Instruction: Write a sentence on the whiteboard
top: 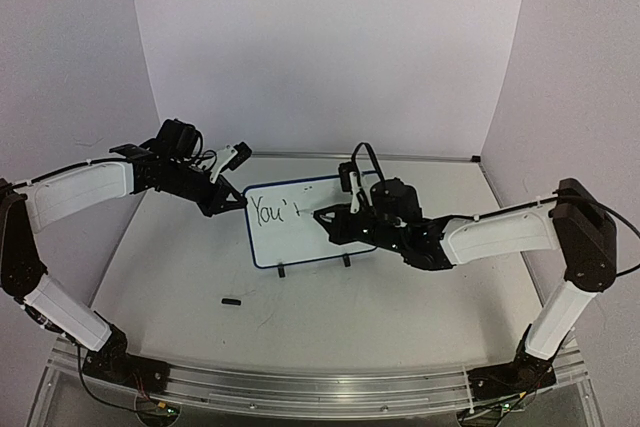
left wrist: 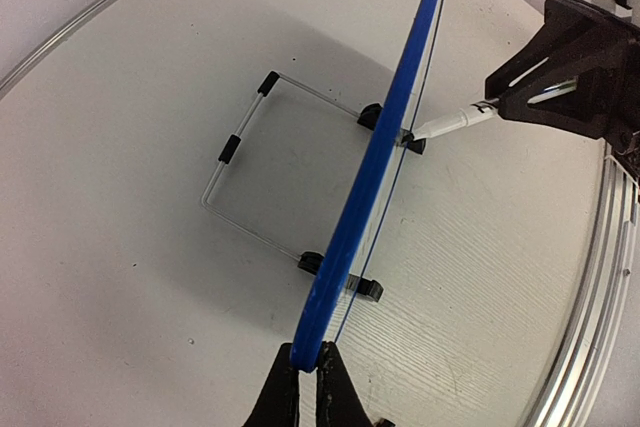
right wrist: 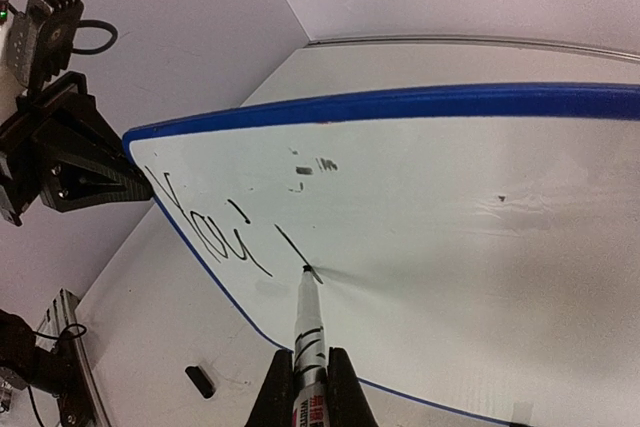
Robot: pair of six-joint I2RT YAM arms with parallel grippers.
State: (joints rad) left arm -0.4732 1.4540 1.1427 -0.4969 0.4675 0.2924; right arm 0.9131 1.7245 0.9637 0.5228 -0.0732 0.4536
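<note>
Now held upright between both jaws: whiteboard (top: 300, 242) on the tabletop (top: 400, 302).
Blue frame edge pinched tight in the left jaws; sentence (top: 272, 210) so far, "You'", just right of them; marker (right wrist: 308, 332) tip touching the white face, barrel clamped in the right jaws.

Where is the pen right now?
In the right wrist view, the marker pen sits pinched in the right gripper at the bottom middle, its tip touching the whiteboard just right of the lettering "You".
</note>
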